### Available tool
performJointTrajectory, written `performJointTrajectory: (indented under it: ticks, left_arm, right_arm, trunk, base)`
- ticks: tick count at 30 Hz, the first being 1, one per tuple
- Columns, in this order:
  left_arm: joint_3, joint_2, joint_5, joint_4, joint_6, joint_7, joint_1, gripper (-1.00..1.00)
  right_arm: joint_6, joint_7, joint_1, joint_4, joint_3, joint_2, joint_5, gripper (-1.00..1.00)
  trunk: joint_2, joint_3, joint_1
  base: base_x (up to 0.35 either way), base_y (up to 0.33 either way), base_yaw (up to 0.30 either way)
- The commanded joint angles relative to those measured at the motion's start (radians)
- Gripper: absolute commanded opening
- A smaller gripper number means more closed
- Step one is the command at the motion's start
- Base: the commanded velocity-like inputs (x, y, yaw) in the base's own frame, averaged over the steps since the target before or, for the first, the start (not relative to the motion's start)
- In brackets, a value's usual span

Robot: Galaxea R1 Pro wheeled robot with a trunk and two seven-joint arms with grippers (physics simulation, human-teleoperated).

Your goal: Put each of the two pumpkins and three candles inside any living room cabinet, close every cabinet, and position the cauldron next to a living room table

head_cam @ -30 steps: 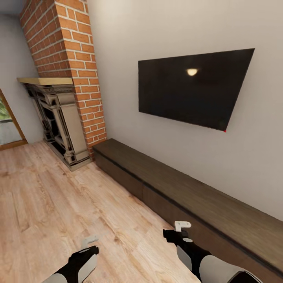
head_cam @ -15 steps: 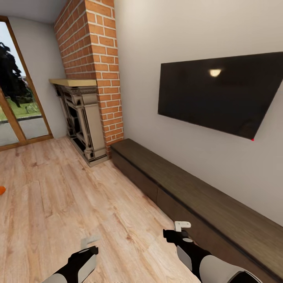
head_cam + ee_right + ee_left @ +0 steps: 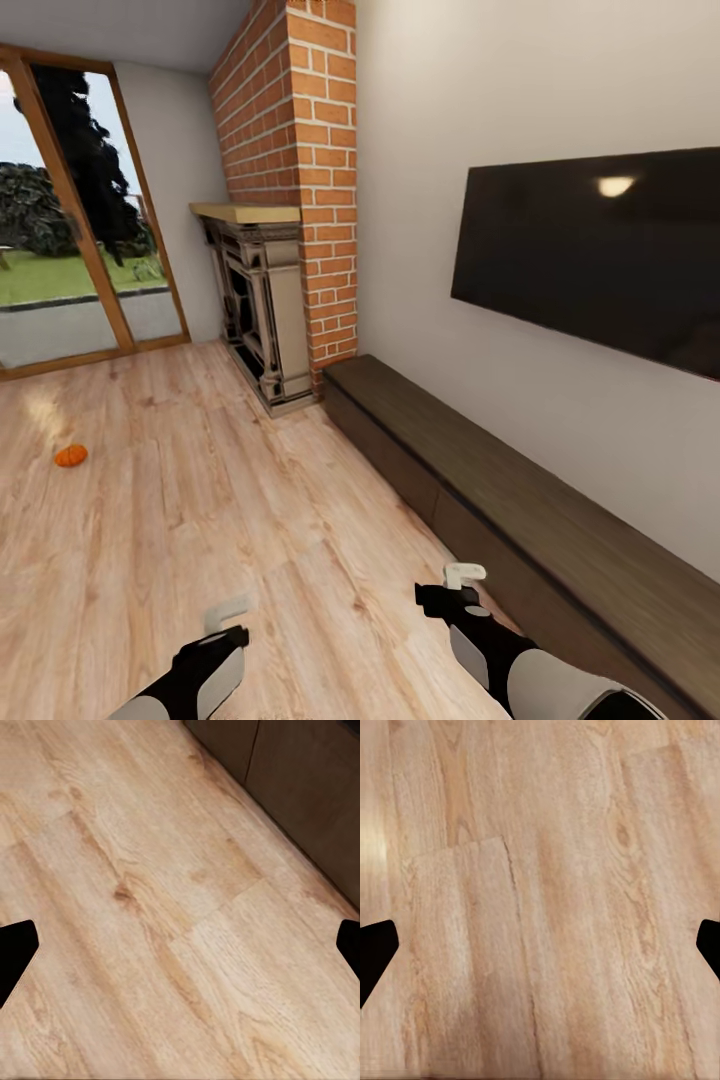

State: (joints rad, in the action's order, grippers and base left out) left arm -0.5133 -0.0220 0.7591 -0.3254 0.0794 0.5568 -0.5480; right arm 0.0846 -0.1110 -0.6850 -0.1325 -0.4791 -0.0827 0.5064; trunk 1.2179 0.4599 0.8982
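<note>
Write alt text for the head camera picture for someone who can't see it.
A long low dark-brown cabinet, drawers shut, runs along a white wall under a black TV, beside a brick fireplace. A small orange pumpkin lies on the wood floor near the glass doors. Both arms hang low, holding nothing.
</note>
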Motion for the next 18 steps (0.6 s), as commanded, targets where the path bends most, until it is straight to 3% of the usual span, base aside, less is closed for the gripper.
performJointTrajectory:
  ticks: [1, 18]
  left_arm:
    - [-0.008, -0.001, 0.004, -0.002, -0.005, 0.008, -0.001, 1.00]
    - [-0.006, 0.001, 0.029, 0.019, -0.032, 0.008, -0.001, 1.00]
  right_arm:
    - [0.004, -0.004, -0.001, 0.001, -0.009, 0.000, 0.009, 1.00]
    - [0.004, -0.005, -0.001, 0.001, -0.009, 0.000, 0.009, 1.00]
  trunk:
    - [-0.007, -0.002, -0.004]
    - [-0.126, -0.055, -0.069]
  base:
    - [0.000, 0.000, 0.291]
    - [0.000, 0.000, 0.291]
